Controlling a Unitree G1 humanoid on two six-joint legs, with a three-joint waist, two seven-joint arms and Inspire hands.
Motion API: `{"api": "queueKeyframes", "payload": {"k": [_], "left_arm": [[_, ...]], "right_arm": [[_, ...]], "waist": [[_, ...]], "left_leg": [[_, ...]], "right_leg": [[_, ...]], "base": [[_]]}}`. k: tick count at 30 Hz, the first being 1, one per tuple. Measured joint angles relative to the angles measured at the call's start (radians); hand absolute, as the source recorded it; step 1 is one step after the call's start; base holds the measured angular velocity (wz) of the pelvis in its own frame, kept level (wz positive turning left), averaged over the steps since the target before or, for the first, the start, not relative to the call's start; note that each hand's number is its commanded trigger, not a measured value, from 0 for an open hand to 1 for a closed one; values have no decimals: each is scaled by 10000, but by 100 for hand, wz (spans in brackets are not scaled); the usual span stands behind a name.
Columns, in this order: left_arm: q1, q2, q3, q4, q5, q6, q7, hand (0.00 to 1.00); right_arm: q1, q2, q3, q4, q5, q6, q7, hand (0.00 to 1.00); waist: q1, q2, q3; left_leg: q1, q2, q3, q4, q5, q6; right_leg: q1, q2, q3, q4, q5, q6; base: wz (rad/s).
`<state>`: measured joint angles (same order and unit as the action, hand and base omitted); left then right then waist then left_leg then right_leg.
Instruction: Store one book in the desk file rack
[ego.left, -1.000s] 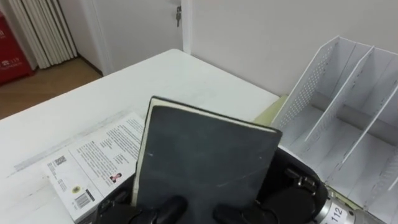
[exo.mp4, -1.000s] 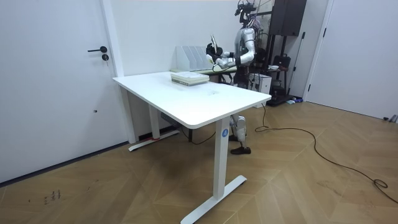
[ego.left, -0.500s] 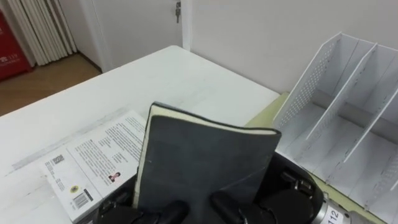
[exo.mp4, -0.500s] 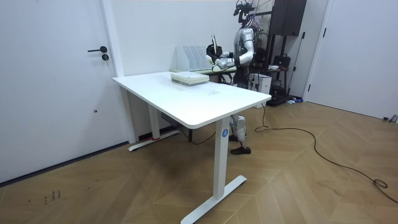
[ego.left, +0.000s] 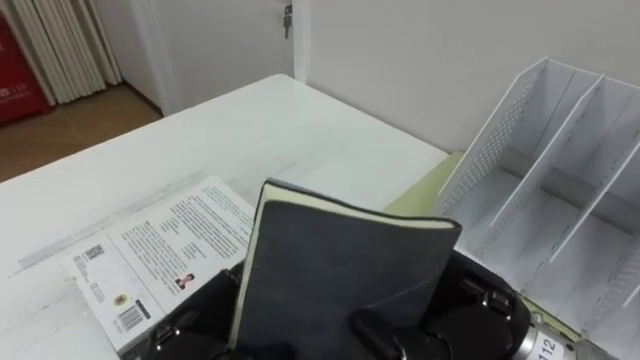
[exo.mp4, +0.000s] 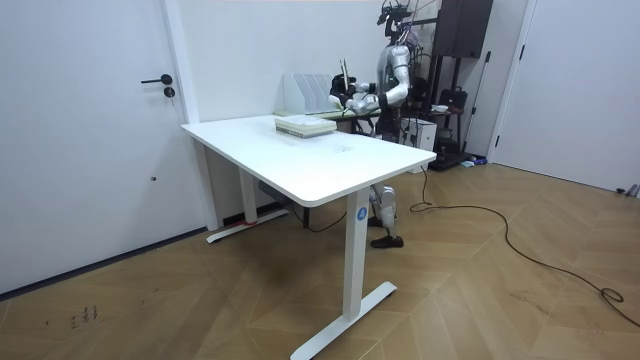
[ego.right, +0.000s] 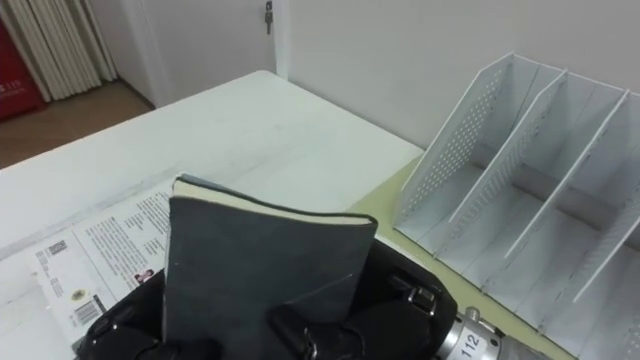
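Observation:
I hold a dark grey book (ego.left: 340, 270) upright above the table's near edge, its cover facing me. My right hand (ego.left: 450, 322) is shut on its lower right part, with a thumb (ego.right: 295, 330) curled over the cover. My left hand (ego.right: 118, 322) sits against the book's lower left edge. The white file rack (ego.left: 560, 170) with perforated sides stands to the right of the book, its slots empty and open toward me. In the room view I stand at the table's far side, the book (exo.mp4: 343, 72) raised beside the rack (exo.mp4: 300, 95).
A white book (ego.left: 160, 255) lies flat on the white table (ego.left: 250, 130), left of the held one. A yellow-green mat (ego.left: 425, 185) lies under the rack's near corner. A wall and a door stand behind the table.
The dark book has shifted a little to the right, toward the rack, with both hands still at its lower edge. The white book on the table has stayed put.

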<state>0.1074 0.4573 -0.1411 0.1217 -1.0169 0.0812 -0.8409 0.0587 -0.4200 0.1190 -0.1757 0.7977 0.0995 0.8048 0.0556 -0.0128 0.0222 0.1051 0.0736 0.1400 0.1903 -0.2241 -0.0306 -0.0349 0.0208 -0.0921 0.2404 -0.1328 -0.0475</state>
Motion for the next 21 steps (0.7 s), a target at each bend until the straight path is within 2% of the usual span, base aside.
{"api": "queueKeyframes", "payload": {"k": [4,6,9,11,15,19,21], "left_arm": [[0,-31,66,366,273,-10,255,0],[5,-156,45,623,965,-62,435,0],[52,-273,-1,1692,2121,-82,769,0],[282,-291,-8,2405,2948,-75,1120,0],[600,-540,2,2807,4385,-82,1419,0],[646,-768,-218,3851,5325,-406,1661,0],[653,-952,-215,4385,5789,-549,1867,0]], "right_arm": [[-2,-42,-133,0,14,0,-140,100],[-5,-38,-277,-1,-180,0,-321,100],[-41,-41,-488,-1,-434,1,-761,100],[-52,-42,-800,-5,-429,-3,-1072,100],[-70,-29,-1446,-6,-541,-58,-1656,100],[-394,-8,-1550,-6,-608,-131,-2425,100],[-564,213,-1718,-22,-831,-154,-2880,100]], "waist": [[-11,4,-5],[-61,12,-13],[-174,59,-35],[-446,60,-44],[-633,49,-53],[-860,86,-81],[-906,96,-93]], "left_leg": [[3,0,0,-2,1,0],[74,-9,19,-17,1,-1],[229,-2,182,-30,1,-1],[286,-1,193,-34,1,0],[287,-4,205,-54,1,0],[333,8,245,-122,2,0],[394,13,296,-145,3,0]], "right_leg": [[6,-4,-21,-2,1,-2],[59,-6,-14,0,1,-1],[191,17,28,-40,0,0],[301,14,12,-130,1,2],[318,13,10,-187,8,13],[317,34,24,-196,8,12],[317,60,105,-183,8,12]], "base": [[0],[-2],[-9],[3],[2],[-4],[-15]]}}
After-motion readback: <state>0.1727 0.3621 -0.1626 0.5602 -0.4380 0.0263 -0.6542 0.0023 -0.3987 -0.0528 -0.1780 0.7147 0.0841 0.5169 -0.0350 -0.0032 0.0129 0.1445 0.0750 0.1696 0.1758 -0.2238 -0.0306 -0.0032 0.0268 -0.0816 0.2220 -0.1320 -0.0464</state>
